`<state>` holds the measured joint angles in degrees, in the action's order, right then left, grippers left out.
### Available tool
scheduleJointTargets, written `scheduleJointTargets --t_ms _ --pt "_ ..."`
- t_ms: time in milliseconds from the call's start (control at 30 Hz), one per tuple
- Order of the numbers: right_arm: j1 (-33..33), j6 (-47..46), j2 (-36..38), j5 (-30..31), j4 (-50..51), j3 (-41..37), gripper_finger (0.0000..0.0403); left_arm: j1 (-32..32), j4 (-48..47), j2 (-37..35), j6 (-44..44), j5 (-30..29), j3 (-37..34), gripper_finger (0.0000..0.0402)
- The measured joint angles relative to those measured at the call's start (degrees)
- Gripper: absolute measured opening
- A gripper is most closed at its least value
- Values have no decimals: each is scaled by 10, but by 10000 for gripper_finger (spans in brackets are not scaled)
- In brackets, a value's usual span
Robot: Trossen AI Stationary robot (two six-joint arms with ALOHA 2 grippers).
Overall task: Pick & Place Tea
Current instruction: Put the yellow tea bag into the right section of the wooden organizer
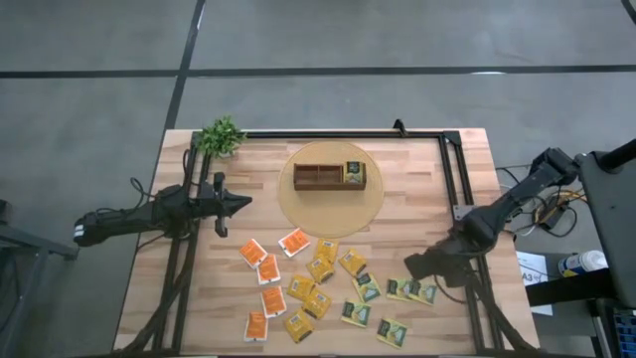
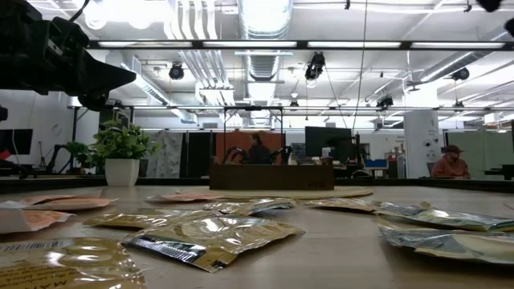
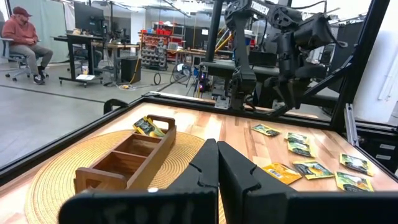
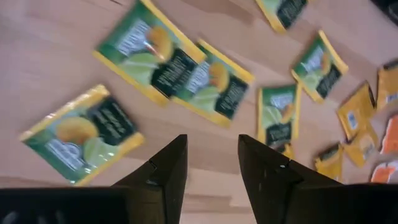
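Two arms in frame. Right gripper [image 1: 415,267] is low over the near-right part of the table [image 1: 417,174], forearm angled down from the right edge, wrist pitched so its camera looks almost straight down at the wood. Its fingers [image 4: 166,168] stand apart with bare wood in the gap, nothing between them. Just ahead of its tips lie two overlapping green sachets [image 4: 177,68]; a third green sachet [image 4: 84,134] lies just off to one side of the fingers, tilted.

Tea sachets [image 1: 318,288] are scattered flat on the table: the green ones nearest the right gripper, the yellow ones farther left of it, the orange-and-white ones [image 1: 266,270] farthest from it. One green sachet [image 1: 353,173] sits in the right end compartment of the wooden box [image 1: 329,176], which rests on a round woven mat [image 1: 298,204], well apart from the right gripper.

Left gripper [image 1: 237,203] is held level above the table's left side, arm stretched horizontally from the left edge, pointing at the box. Fingers [image 3: 205,171] pressed together, holding nothing.

Small potted plant [image 1: 220,136] at the far-left corner.
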<state>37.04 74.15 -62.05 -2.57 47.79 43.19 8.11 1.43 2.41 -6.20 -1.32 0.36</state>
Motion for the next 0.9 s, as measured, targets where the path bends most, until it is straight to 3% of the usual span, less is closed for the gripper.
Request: scheduleJointTargets --t_ms 333,900 --pt "51 25 19 -1 2 -59 139 0 0 0 0 0 0 0" --pt "59 60 21 0 -1 -123 139 0 0 0 0 0 0 0"
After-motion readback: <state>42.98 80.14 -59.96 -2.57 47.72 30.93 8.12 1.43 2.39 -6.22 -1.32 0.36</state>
